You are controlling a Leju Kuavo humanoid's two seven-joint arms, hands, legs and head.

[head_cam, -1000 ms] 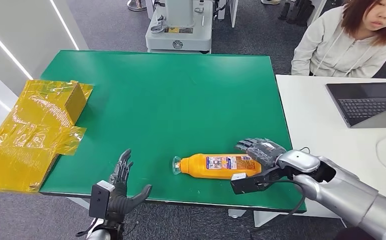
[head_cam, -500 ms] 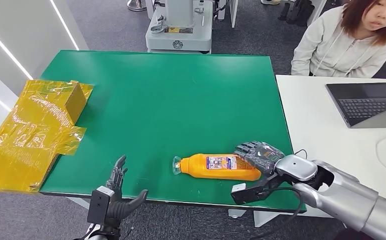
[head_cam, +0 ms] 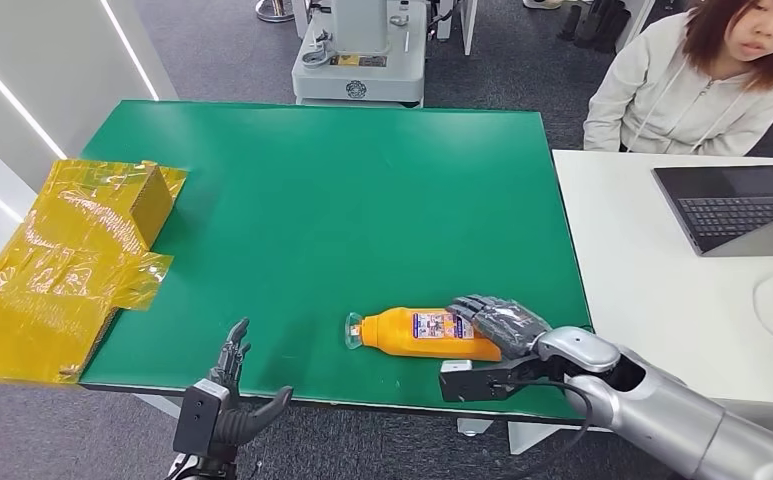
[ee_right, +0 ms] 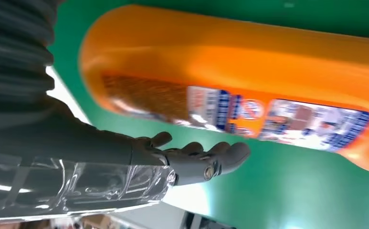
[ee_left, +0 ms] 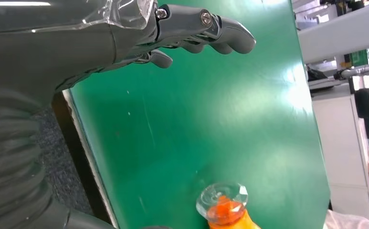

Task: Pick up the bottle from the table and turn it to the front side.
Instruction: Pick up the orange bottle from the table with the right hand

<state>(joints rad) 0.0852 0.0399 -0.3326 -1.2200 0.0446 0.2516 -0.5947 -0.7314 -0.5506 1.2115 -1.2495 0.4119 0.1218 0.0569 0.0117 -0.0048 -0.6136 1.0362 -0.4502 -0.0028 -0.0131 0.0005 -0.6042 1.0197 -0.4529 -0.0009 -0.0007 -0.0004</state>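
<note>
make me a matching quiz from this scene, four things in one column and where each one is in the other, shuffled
Things:
1. orange plastic bottle with a clear cap
2. crinkled yellow plastic wrapping
3. dark open laptop
4. left hand

Places:
A. on the white table beside the green one
B. lying on its side on the green table, near the front edge
C. at the green table's front edge, fingers apart, holding nothing
D. draped over the green table's left edge

Pairs: 1-B, 2-D, 3-A, 4-C
</note>
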